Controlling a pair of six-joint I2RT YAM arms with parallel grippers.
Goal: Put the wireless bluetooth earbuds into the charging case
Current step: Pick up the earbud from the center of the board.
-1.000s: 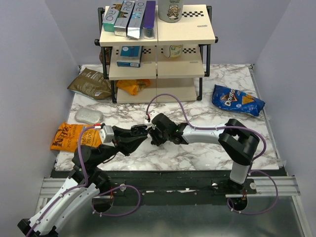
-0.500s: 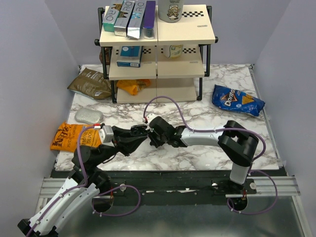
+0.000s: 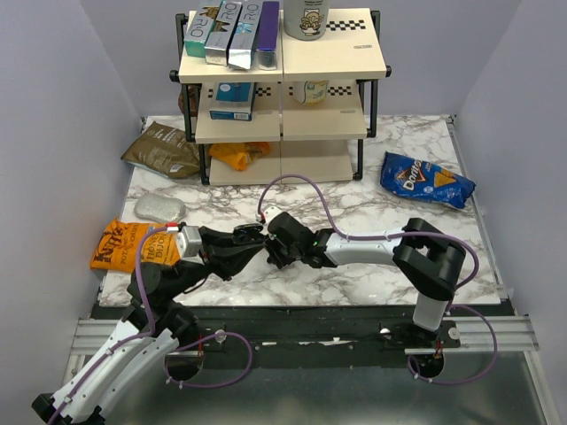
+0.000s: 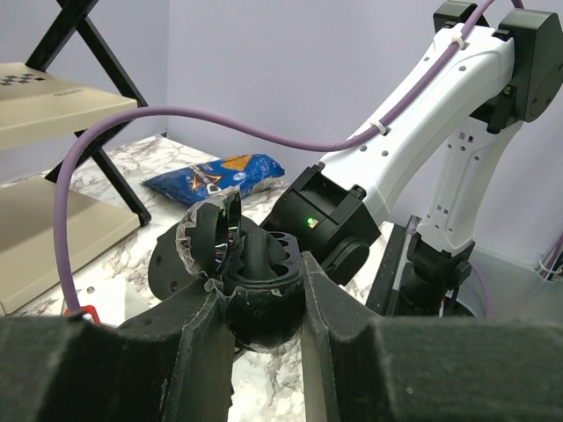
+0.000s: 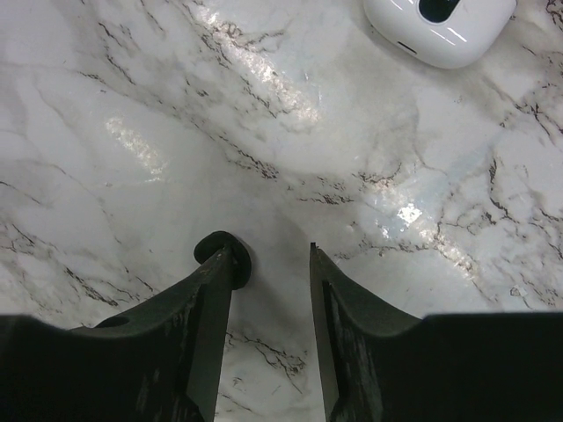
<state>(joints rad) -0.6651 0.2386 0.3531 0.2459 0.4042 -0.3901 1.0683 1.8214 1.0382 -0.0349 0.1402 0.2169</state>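
Observation:
The black charging case (image 4: 264, 299) hangs above the marble table, clamped between the fingers of my left gripper (image 4: 260, 277), its lid (image 4: 211, 233) tipped open to the left. In the top view the left gripper (image 3: 248, 239) meets the right gripper (image 3: 270, 251) near the table's front centre. Right behind the case is the right gripper's body with its green light (image 4: 310, 221). The right gripper (image 5: 271, 255) points down at bare marble, open, nothing between its fingers. One small black rounded earbud (image 5: 225, 252) sits at the outer side of its left fingertip. Whether it touches the table I cannot tell.
A glossy white pod (image 5: 440, 31) lies on the marble beyond the right fingers. A shelf rack (image 3: 282, 88) stands at the back. Around it lie a blue chip bag (image 3: 425, 180), an orange bag (image 3: 120, 243), a silver pouch (image 3: 159, 208) and a brown bag (image 3: 162, 150).
The right gripper has slid a little left and toward the front, closer to the left gripper and the case. The left arm has stayed where it was.

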